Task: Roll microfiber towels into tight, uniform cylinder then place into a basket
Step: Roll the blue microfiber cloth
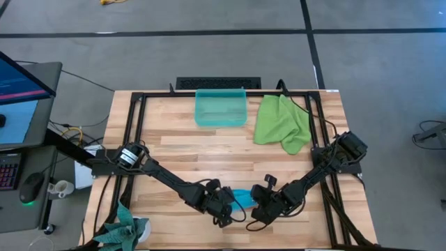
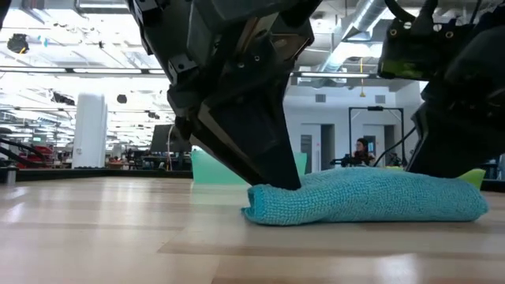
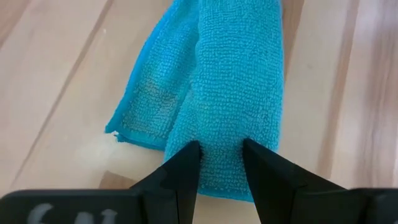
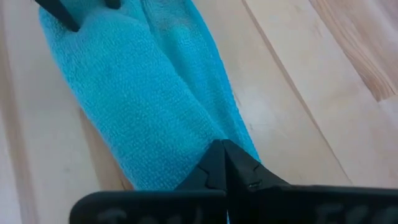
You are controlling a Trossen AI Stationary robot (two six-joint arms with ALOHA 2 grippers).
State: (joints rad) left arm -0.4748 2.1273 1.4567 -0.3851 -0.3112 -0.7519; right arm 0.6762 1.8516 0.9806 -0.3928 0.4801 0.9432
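The sky-blue towel (image 1: 242, 198) lies rolled into a short, thick bundle on the table near its front edge; a loose flap (image 3: 146, 106) lies flat beside the roll. My left gripper (image 1: 227, 206) is at its left end and my right gripper (image 1: 260, 207) at its right end, the right one shut on it, the left one part open. The lime green towel (image 1: 281, 122) lies crumpled at the far right. The teal-green basket (image 1: 221, 109) stands empty at the far middle, beside it. My left gripper has its two fingers apart at the roll's left end (image 3: 221, 163), slanting down from the table's left and lying along the roll. The roll rests on the table (image 2: 363, 207). My right gripper has its fingertips (image 4: 219, 160) closed together on the roll's right end (image 4: 186, 149), slanting down from the table's right, along the roll. How much cloth lies between them is hidden by the fingers. The roll rests on the table.
A black frame (image 1: 136, 125) runs round the table top. A darker teal-green cloth (image 1: 125, 230) lies at the near left corner. A desk with a monitor (image 1: 17, 87) stands left of the table. Bare wood (image 1: 209, 150) lies between the roll and the basket.
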